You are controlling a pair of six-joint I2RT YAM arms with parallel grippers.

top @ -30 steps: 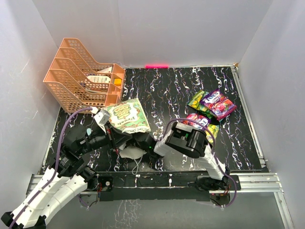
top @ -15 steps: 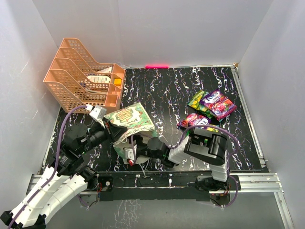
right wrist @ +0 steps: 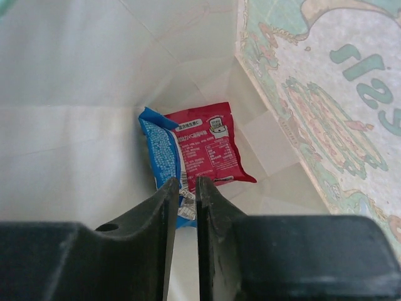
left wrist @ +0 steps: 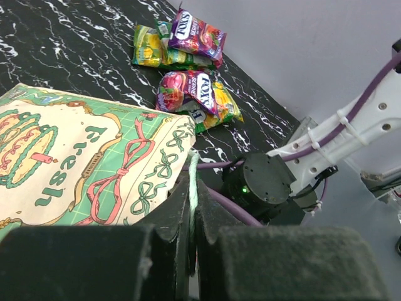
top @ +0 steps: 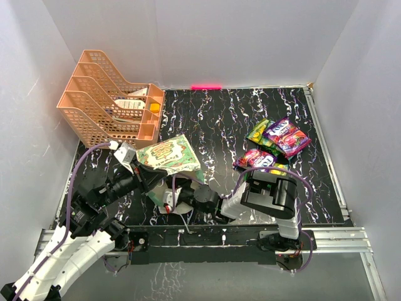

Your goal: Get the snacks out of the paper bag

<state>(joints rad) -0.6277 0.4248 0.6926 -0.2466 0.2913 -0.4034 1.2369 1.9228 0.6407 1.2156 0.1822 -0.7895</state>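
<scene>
Inside the bag (right wrist: 75, 81), the right gripper (right wrist: 188, 191) pinches the near end of the packet (right wrist: 210, 150), which lies lengthwise straight ahead. The left gripper (left wrist: 191, 213) clamps the bag's edge.

Down at the bottom of the paper bag (right wrist: 81, 75) a red packet (right wrist: 210, 147) lies touching a blue packet (right wrist: 161, 150), whose near edge is nipped between the almost closed fingers (right wrist: 150, 216).

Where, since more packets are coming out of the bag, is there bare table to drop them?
Bare: the far strip of the table between the mesh rack and the snacks, and the near right corner beside the right arm. Crowded: near centre, around the paper bag.
</scene>
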